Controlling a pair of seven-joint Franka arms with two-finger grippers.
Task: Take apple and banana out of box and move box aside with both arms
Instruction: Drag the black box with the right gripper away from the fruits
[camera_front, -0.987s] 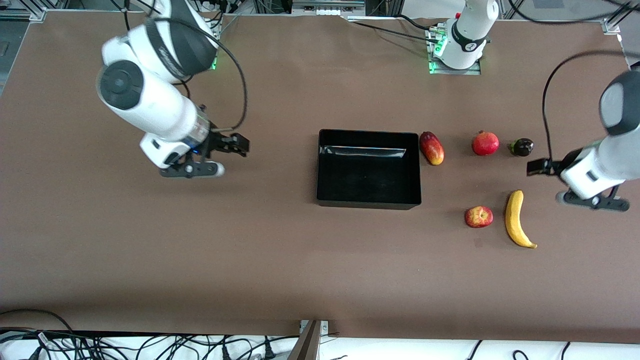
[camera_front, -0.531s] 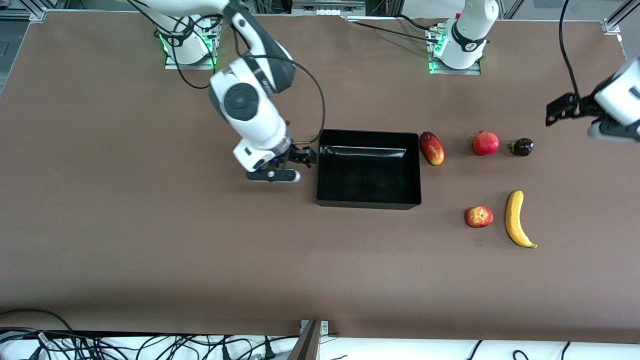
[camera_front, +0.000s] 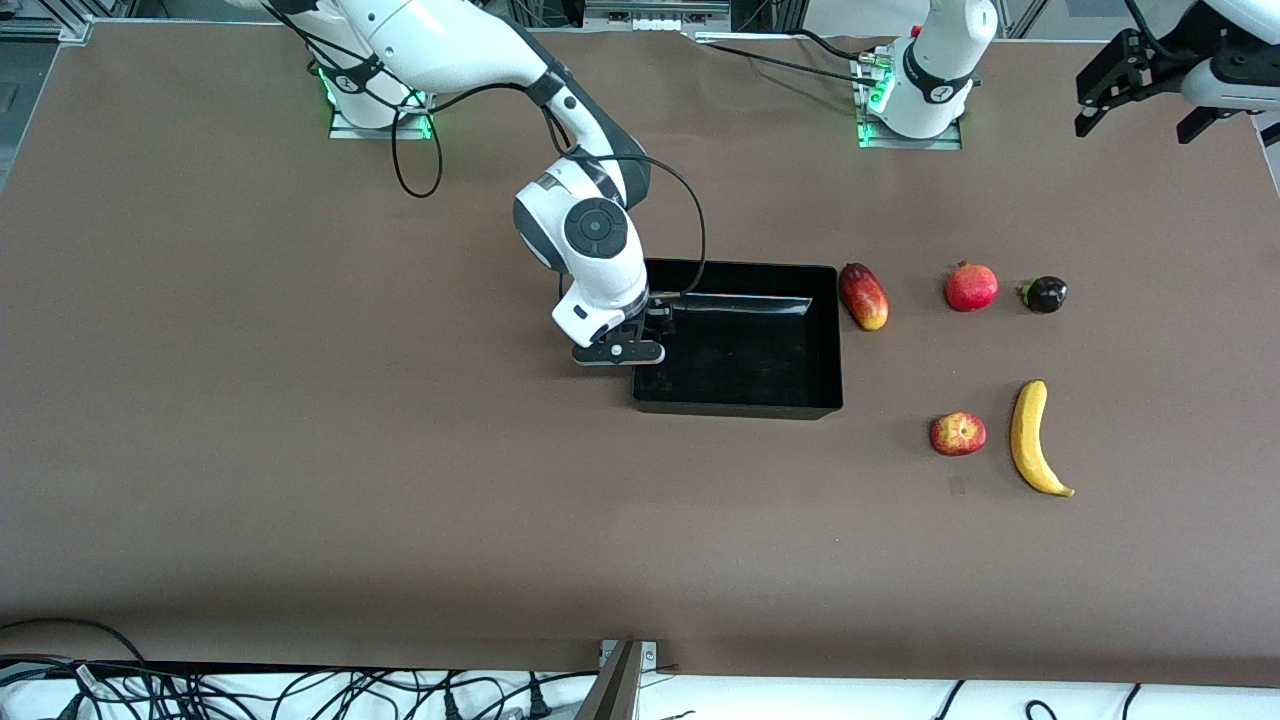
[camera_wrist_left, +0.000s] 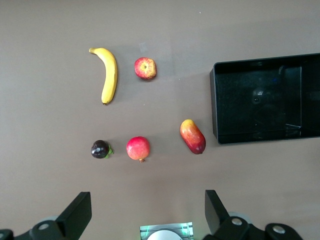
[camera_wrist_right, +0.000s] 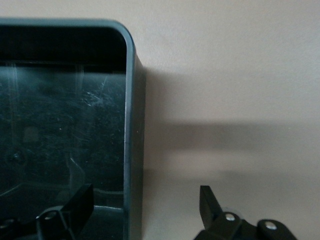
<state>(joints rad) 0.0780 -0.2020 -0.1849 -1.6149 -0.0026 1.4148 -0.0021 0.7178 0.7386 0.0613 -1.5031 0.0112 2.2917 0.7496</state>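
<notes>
Right gripper (camera_front: 652, 322) spread wide astride the black tray's (camera_front: 738, 405) wall, left gripper (camera_front: 1130, 85) open, aloft at two o'clock of the banana (camera_front: 1030, 437) and apple (camera_front: 958, 434).

Bare table surrounds the black tray (camera_front: 737, 400) except where the mango-like fruit (camera_front: 864, 296) lies just beside its wall.

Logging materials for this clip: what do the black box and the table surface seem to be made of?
Box: probably hard plastic, glossy; its floor carries a bright reflected streak, and the right wrist view shows fine scratches and a rounded moulded corner. Table: a matte brown covering, with no glare anywhere; whether it is paper, felt or laminate cannot be told.
</notes>
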